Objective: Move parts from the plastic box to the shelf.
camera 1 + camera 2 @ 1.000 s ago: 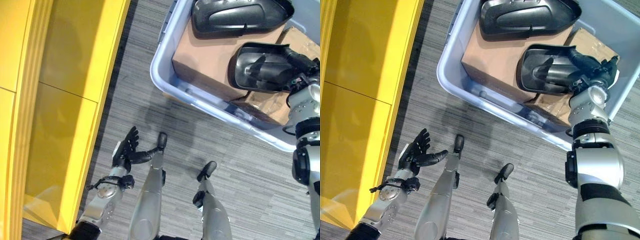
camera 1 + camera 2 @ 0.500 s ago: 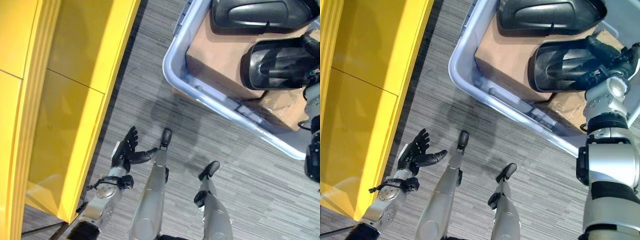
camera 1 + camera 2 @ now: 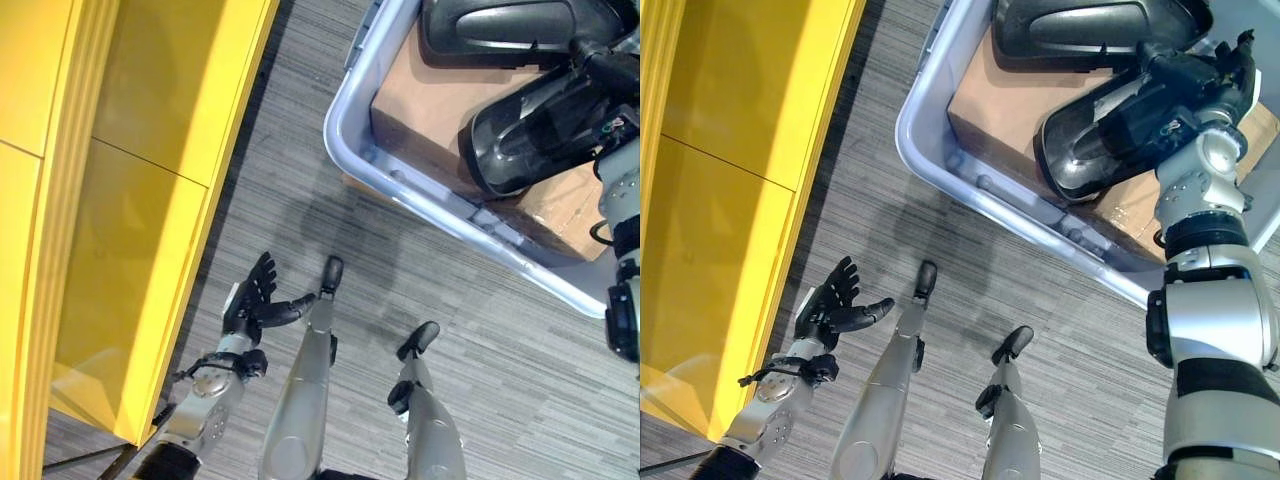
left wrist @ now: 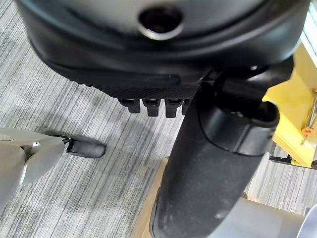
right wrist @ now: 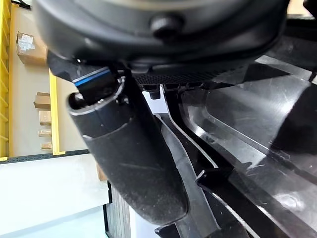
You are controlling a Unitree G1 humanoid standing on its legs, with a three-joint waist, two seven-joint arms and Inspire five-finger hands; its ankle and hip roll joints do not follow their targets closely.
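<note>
While my right hand (image 3: pixel 1200 85) spreads its fingers and thumb open over the black mirror housing (image 3: pixel 1095 140), that part sits tipped up on one edge over the cardboard (image 3: pixel 985 105) inside the plastic box (image 3: pixel 925 150), at about two o'clock from where I stand. I judge the hollow side faces outward and the lower rim may drag on the cardboard. My right wrist view shows the thumb standing open outside the hollow of the housing, which gives no firm hold on a smooth shell. A second mirror housing (image 3: pixel 1090 30) lies flat in the box at twelve o'clock of the first, waiting its turn. My left hand (image 3: pixel 255 300) hangs low at about eight o'clock, fingers spread and holding nothing, above the grey carpet (image 3: pixel 300 150). It sits near the yellow shelf (image 3: pixel 150 150), which runs along at nine to ten o'clock. Carrying the housing there means swinging across the box wall, so I should clear that rim first.
</note>
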